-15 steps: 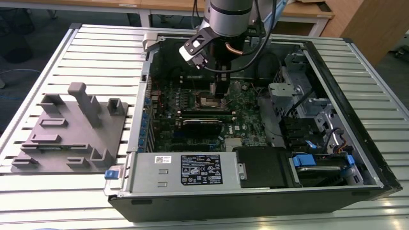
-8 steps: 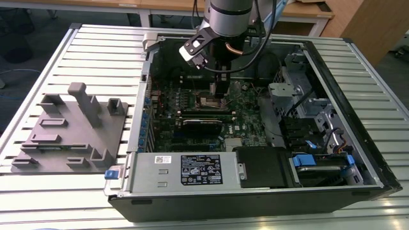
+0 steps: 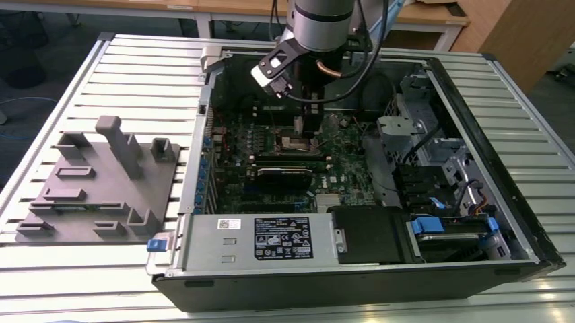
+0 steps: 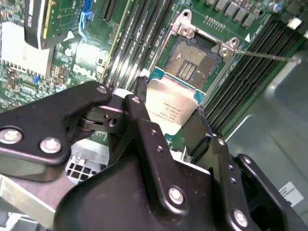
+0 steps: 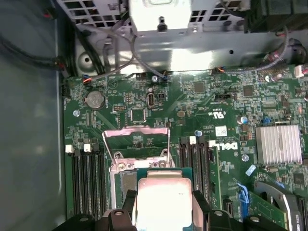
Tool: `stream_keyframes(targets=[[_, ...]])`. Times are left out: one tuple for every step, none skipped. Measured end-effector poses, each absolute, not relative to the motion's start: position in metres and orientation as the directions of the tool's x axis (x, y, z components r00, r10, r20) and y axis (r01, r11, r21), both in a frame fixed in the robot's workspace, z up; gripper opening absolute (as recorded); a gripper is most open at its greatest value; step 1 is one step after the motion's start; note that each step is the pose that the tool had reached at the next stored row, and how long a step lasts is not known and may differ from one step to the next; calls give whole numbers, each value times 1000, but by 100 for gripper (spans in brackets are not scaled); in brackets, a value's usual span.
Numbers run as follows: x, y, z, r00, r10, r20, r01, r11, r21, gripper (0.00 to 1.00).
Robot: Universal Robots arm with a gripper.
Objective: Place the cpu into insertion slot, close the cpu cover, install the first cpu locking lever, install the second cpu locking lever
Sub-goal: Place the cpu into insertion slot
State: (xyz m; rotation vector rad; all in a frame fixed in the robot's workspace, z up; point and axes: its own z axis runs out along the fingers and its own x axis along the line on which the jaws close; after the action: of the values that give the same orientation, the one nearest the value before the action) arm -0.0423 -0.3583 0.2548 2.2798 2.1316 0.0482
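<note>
Clamping one cpu [image 4: 175,108] between its two fingers [image 4: 199,127], the gripper [image 4: 171,102] hangs over the near edge of the single insertion slot [image 4: 192,62]. Beyond the slot, one cpu cover [image 5: 137,130] stands raised open. One thin lever [image 4: 269,56] juts out beside the slot.

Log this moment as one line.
gripper: shut on cpu | cpu: held near insertion slot, not seated | cpu cover: raised open

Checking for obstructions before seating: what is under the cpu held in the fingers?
The insertion slot, bare where visible; the cpu hides the rest.
</note>
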Motion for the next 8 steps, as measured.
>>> stream_keyframes(targets=[[-42, -358, 255, 53, 999, 9, 998, -53, 36, 54], [-42, -358, 254, 41, 999, 9, 999, -41, 36, 54], [-43, -358, 254, 29, 1000, 9, 999, -29, 36, 54], [-43, -358, 254, 17, 1000, 9, 999, -18, 36, 54], [-43, -358, 254, 9, 1000, 9, 999, -9, 36, 54], [-43, -358, 254, 6, 1000, 9, 999, -6, 36, 54], [-43, -358, 254, 6, 1000, 9, 999, -6, 36, 54], [-43, -358, 254, 6, 1000, 9, 999, -6, 36, 54]])
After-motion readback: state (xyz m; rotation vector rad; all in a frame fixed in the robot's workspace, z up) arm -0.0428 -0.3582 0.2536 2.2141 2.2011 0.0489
